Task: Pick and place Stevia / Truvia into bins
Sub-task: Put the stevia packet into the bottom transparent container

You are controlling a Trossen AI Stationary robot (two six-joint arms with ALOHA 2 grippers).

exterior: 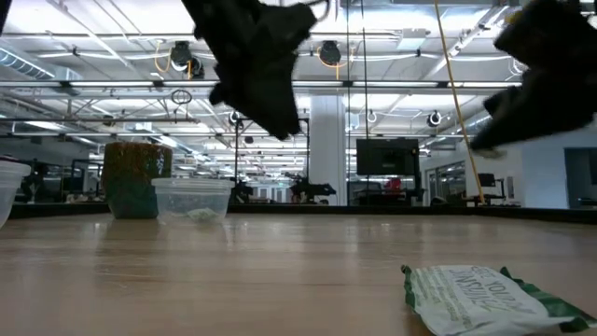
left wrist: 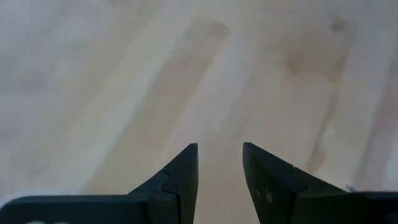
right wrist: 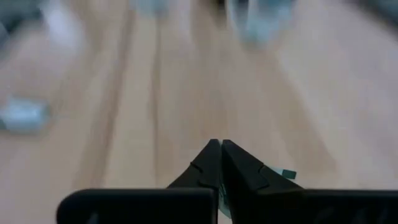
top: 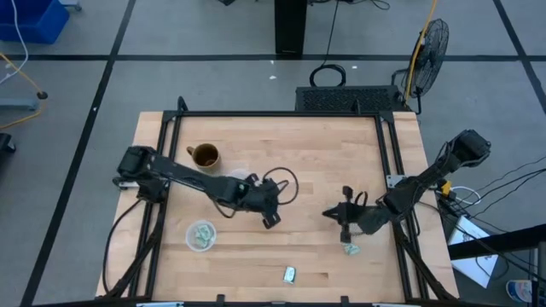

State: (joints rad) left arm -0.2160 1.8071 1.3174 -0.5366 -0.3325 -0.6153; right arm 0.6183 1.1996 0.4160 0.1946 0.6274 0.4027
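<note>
Both arms are dark, nearly black, built of slim jointed links. The left arm (top: 183,177) carries a thin black cable that loops beside its wrist, at about two o'clock from it. The right arm (top: 418,183) has a bulky rounded housing at its outer end. Each gripper's fingers (left wrist: 180,177) are matte black wedges tapering to points, with a stepped seam.

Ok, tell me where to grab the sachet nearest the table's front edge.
Pinch the sachet across its short width, coming straight down: it lies flat on the table with bare wood all round, so sideways approaches probably offer nothing to catch.
</note>
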